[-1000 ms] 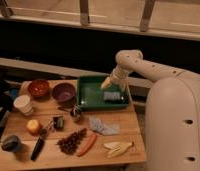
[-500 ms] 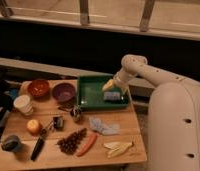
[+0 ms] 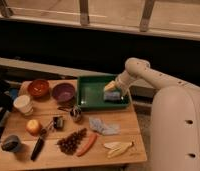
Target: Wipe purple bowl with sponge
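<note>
While over 1 sponge [image 3: 113, 97] in tray [image 3: 90, 94], end effector [image 3: 111, 89] w/ jaws apart; 1 purple bowl [image 3: 63, 92] nearby.

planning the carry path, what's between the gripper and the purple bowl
In the camera view, only the green tray's bare floor and left wall lie between the gripper, low over the sponge, and the purple bowl.

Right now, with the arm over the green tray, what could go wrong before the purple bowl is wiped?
1. The pincer, over the sponge near the wall of the tray, may catch that wall.
2. The red bowl sits beside the purple bowl; wiping could knock it.
</note>
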`<state>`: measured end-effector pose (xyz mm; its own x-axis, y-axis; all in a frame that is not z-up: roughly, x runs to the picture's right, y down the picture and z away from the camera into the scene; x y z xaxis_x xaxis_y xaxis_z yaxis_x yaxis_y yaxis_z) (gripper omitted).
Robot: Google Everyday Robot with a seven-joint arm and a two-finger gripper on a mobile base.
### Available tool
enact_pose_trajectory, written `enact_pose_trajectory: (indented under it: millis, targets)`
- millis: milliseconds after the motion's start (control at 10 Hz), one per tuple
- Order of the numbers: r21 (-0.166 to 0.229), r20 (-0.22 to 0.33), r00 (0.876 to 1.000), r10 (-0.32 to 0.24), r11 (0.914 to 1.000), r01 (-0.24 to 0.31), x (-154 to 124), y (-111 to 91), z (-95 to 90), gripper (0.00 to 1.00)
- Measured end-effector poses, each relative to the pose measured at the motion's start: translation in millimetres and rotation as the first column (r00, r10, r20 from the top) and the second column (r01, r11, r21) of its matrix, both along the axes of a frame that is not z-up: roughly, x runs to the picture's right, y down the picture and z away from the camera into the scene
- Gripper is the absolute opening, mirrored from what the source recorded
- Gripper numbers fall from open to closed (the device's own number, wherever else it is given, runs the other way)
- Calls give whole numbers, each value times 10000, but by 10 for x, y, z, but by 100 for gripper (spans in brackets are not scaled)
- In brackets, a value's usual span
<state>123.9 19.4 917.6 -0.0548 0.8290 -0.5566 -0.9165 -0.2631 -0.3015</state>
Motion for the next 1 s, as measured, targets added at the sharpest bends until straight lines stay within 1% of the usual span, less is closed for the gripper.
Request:
enact_pose_trajectory:
  millis: [200, 500, 700, 1000]
  targets:
    - [-11, 103, 9999, -52, 10000, 52, -3, 14, 49, 80]
    - [-115, 248, 9992, -307, 9995, 309, -70, 14, 127, 80]
    - [-259, 222, 9988, -446, 9986, 452, -62, 38, 196, 80]
    - [-399, 153, 9989, -447, 9982, 453, 26, 65, 245, 80]
